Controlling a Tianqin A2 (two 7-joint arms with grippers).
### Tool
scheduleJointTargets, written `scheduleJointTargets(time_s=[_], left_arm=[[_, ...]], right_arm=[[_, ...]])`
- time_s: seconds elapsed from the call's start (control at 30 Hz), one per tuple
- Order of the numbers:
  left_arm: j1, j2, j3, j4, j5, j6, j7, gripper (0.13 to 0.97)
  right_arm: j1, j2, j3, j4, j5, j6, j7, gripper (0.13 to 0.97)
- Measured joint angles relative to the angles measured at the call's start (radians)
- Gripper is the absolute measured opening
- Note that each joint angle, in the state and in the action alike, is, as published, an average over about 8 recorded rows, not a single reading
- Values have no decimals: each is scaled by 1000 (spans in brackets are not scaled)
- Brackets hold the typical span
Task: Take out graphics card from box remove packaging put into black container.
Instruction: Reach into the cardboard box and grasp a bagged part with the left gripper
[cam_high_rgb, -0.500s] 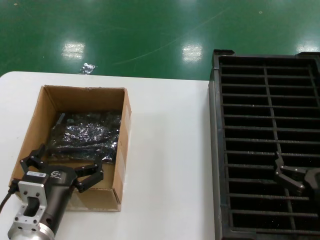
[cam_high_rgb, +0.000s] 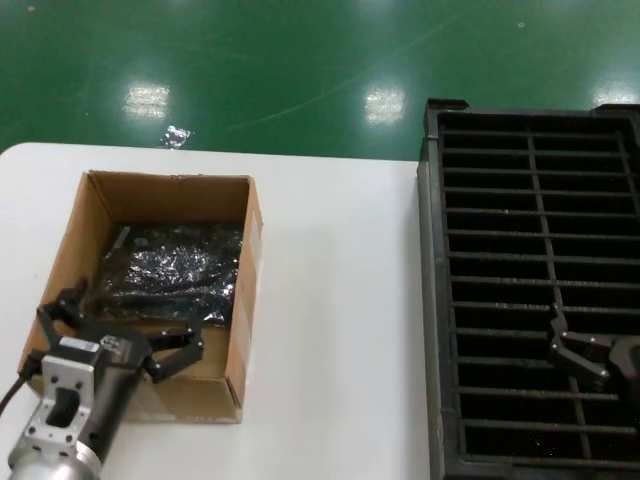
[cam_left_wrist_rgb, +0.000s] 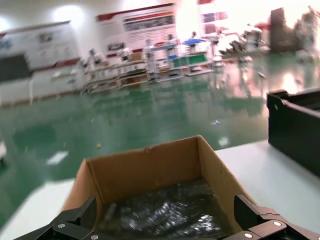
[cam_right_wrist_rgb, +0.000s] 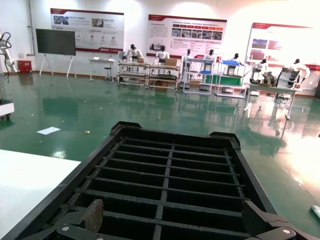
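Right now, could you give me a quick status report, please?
Left gripper open over box. Right gripper open over black container. Packaging still in box.

- The left claw (cam_high_rgb: 120, 335) is built of black jointed fingers with small silver screws.
- Its wrist is silver metal, slotted, with a white label.
- The right claw (cam_high_rgb: 590, 360) is black.

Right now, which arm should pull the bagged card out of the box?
Left. The left gripper hangs open at the near end of the box, right by the packaging. The right gripper sits over the black container, across the table.
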Motion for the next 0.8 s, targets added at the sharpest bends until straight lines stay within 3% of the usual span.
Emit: scheduleJointTargets(time_s=[0.1,0.2,0.33,0.43,0.6,0.7,0.8], left_arm=[[-19,-66,27,4,31,11,8,966],[-54,-156,53,15,105,51,-16,966],[-123,-265,68,47,267,163,-77,966],[-196,-323,85,91,388,257,-109,966],[-367,-367,143,221,571,404,-108,966],[-478,-364,192,321,651,469,-71,966],[-573,-342,242,419,697,506,-14,966]], right_arm=[[0,0,0,0,0,0,0,966],[0,0,0,0,0,0,0,966],[0,0,0,0,0,0,0,966],[0,0,0,0,0,0,0,966],[0,0,0,0,0,0,0,966],[0,0,0,0,0,0,0,966],[0,0,0,0,0,0,0,966]])
